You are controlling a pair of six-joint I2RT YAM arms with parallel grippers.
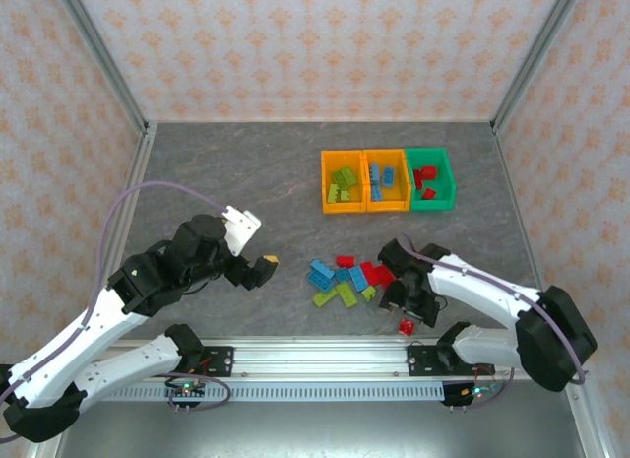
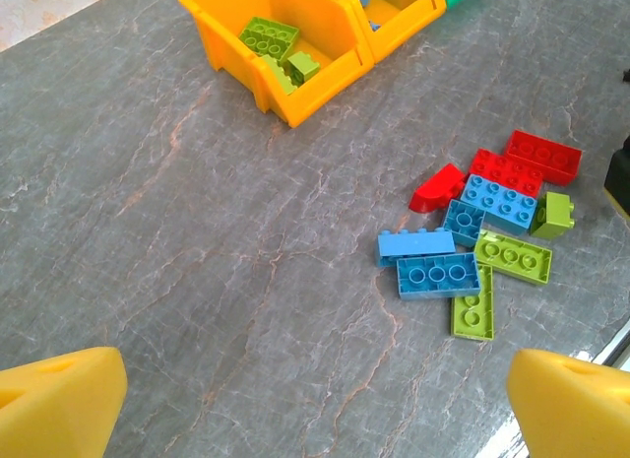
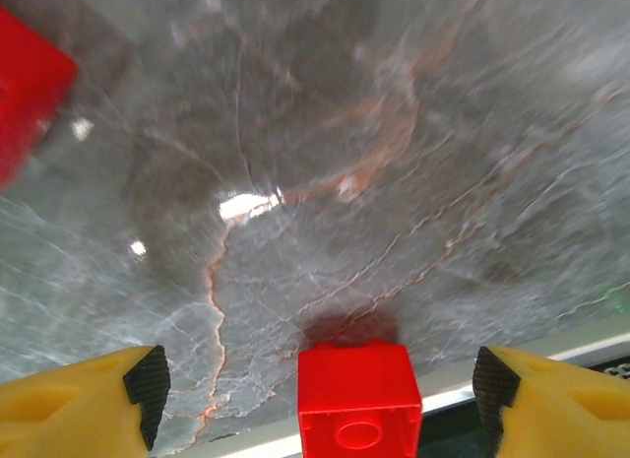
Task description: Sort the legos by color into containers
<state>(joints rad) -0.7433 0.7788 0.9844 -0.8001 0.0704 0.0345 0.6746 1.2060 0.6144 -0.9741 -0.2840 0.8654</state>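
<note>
At the near edge of the grey tabletop (image 1: 236, 172), the right tool (image 3: 317, 384) hangs low with its yellow fingers (image 3: 84, 404) spread wide. A single red brick (image 3: 359, 404) stands between them, clear of both. Seen from above, that brick lies just beside the front rail (image 1: 315, 355).

To the left, the left tool (image 2: 315, 404) hovers over bare stone, fingers fully apart and gripping nothing.

Just beyond, between the two arms, lies a loose cluster of legos (image 1: 345, 279): blue, lime green and red bricks, several touching one another.

Well beyond them, three containers stand in a row, side against side. The left orange-yellow bin (image 1: 344, 209) holds lime green bricks, the middle orange-yellow bin (image 1: 387, 207) holds blue ones, and the green bin (image 1: 433, 205) on the right holds red ones.
</note>
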